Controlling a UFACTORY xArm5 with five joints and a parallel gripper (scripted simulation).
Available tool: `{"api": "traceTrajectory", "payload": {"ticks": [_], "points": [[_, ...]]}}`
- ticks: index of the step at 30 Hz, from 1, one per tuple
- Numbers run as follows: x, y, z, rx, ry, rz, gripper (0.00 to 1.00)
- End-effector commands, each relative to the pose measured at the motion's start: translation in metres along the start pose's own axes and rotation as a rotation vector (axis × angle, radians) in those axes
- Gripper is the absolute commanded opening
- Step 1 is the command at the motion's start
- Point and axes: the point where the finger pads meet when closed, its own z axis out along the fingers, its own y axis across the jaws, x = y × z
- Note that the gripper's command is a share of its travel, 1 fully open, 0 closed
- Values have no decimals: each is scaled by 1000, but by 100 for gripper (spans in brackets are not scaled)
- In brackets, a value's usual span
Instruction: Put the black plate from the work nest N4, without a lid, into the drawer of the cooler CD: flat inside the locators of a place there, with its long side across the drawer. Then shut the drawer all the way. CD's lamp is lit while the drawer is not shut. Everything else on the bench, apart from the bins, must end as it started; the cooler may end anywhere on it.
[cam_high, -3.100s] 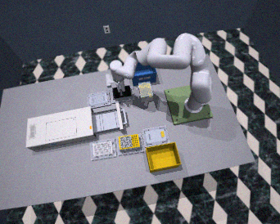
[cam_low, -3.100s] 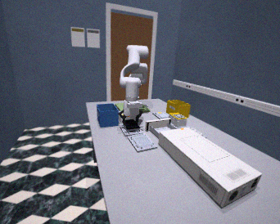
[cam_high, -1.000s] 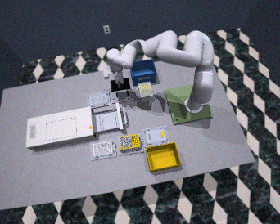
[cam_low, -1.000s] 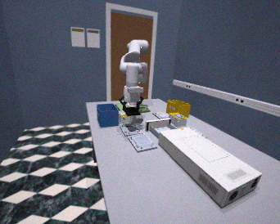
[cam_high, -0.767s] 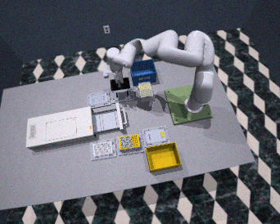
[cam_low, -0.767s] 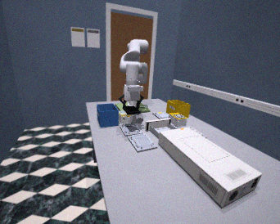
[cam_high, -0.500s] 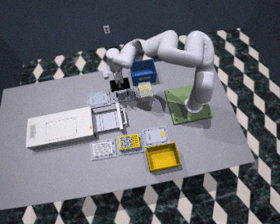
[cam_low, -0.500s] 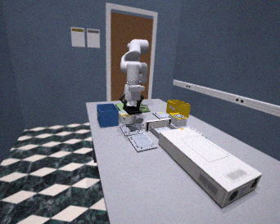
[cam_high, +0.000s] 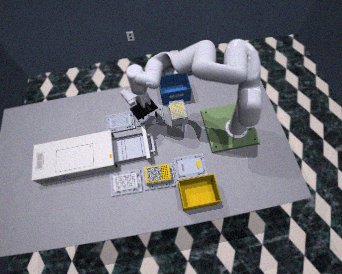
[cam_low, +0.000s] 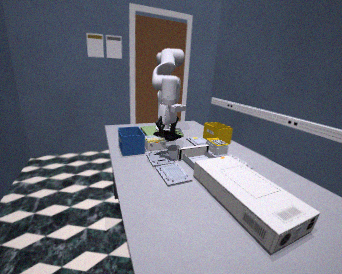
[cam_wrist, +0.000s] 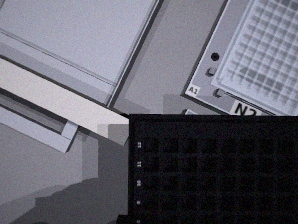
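Top: carry step, it seemed. Gripper (cam_high: 145, 109) (cam_low: 168, 131) was clamped on the black plate (cam_high: 143, 111) (cam_low: 168, 135) (cam_wrist: 215, 170), above the back row of nests, near the open drawer (cam_high: 131, 146) (cam_low: 196, 158) (cam_wrist: 70, 40). Next: move over the drawer, square the long side across, lower.

Exterior: plate looked roughly level, off the bench (cam_high: 75, 210) (cam_low: 160, 220) (cam_wrist: 170, 55), though too small to be sure.

Wrist: plate was black, gridded with wells, pale row numbers, no lid visible.
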Motion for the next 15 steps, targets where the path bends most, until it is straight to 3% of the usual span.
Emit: {"api": "traceTrajectory", "payload": {"ticks": [1, 15], "points": [[9, -5, -2, -7, -2, -129, 0], [36, -22, -2, -7, -3, -529, 0]]}}
